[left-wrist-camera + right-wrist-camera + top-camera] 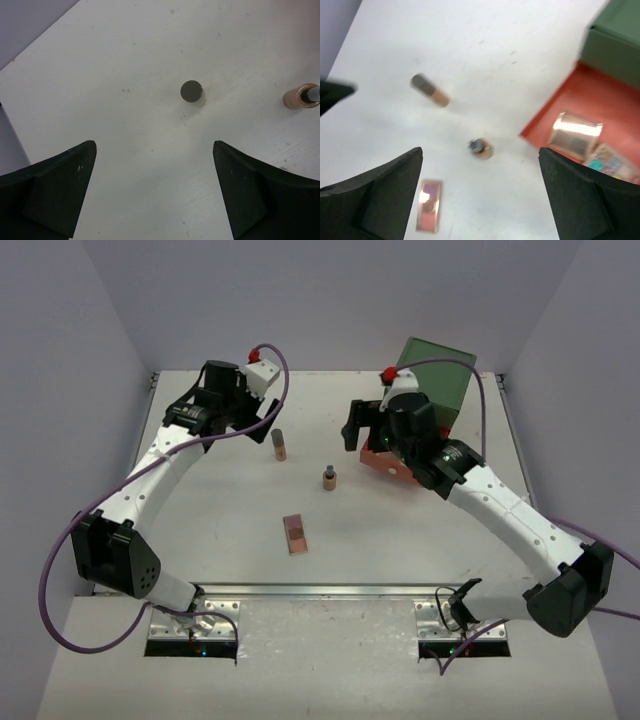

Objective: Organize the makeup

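Note:
A tan tube with a dark cap (280,445) stands upright on the white table; in the left wrist view it shows from above (192,92). A short tan bottle (329,478) stands to its right (301,96). A flat pink-brown palette (296,533) lies nearer the front. My left gripper (262,417) is open and empty (154,145), just behind the tube. My right gripper (352,428) is open and empty (480,152), behind and to the right of the short bottle (481,148). The right wrist view also shows the tube (430,90) and palette (429,206).
A green drawer box (432,380) stands at the back right, its orange drawer (385,462) pulled out under my right arm. The drawer (560,107) holds a shiny copper palette (576,131) and a multicolour palette (612,162).

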`<state>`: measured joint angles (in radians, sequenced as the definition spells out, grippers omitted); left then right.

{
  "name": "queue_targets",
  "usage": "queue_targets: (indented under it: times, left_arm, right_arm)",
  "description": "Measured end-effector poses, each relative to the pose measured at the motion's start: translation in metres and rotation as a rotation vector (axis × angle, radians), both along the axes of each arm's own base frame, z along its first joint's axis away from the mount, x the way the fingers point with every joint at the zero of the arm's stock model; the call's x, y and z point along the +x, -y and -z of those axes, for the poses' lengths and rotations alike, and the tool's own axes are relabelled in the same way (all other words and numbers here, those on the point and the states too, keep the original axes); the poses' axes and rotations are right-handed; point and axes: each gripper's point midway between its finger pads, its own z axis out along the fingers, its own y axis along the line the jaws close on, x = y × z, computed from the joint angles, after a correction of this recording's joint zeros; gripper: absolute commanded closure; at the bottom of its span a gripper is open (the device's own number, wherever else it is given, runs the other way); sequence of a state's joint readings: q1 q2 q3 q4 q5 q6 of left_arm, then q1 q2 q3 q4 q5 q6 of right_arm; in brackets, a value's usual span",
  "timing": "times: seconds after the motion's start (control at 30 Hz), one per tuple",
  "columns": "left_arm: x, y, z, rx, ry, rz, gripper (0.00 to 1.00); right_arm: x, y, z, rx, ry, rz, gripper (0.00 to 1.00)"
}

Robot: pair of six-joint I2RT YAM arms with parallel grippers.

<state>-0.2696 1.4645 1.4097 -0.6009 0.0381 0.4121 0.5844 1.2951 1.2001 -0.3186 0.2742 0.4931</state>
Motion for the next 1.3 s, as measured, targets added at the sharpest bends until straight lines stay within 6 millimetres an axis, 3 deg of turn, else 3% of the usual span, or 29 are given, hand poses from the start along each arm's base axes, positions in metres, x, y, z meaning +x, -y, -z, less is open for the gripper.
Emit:
queue_targets:
  times: [0.1, 0.3, 0.4, 0.5, 0.77, 1.0, 1.23, 1.3]
  left_arm:
    - [0.010, -0.013, -0.003, 0.005, 0.029, -0.093, 0.00]
    - [0.026, -0.055, -0.013, 0.001, 0.094, -0.304, 0.00]
    - [0.030, -0.071, -0.018, 0.003, 0.121, -0.375, 0.00]
    - [0.033, -0.076, -0.018, 0.008, 0.136, -0.400, 0.00]
    - [0.026, -0.079, 0.007, 0.031, 0.090, -0.404, 0.00]
    - [0.025, -0.079, 0.008, 0.034, 0.088, -0.404, 0.00]
    - [0.025, -0.080, 0.007, 0.036, 0.091, -0.405, 0.00]
    - [0.025, -0.080, 0.007, 0.041, 0.092, -0.405, 0.00]
  right_arm:
    - [-0.034, -0.052, 0.016, -0.030, -0.059, -0.136, 0.01]
    - [-0.094, -0.143, 0.119, -0.246, -0.314, -0.357, 0.01]
    - [-0.121, -0.167, 0.167, -0.352, -0.437, -0.445, 0.01]
    - [-0.132, -0.188, 0.195, -0.391, -0.523, -0.503, 0.01]
    - [-0.146, -0.188, 0.244, -0.451, -0.670, -0.537, 0.01]
    - [-0.143, -0.170, 0.275, -0.472, -0.757, -0.473, 0.05]
    - [-0.132, -0.161, 0.277, -0.449, -0.764, -0.452, 0.77]
    - [-0.131, -0.161, 0.277, -0.447, -0.758, -0.454, 0.87]
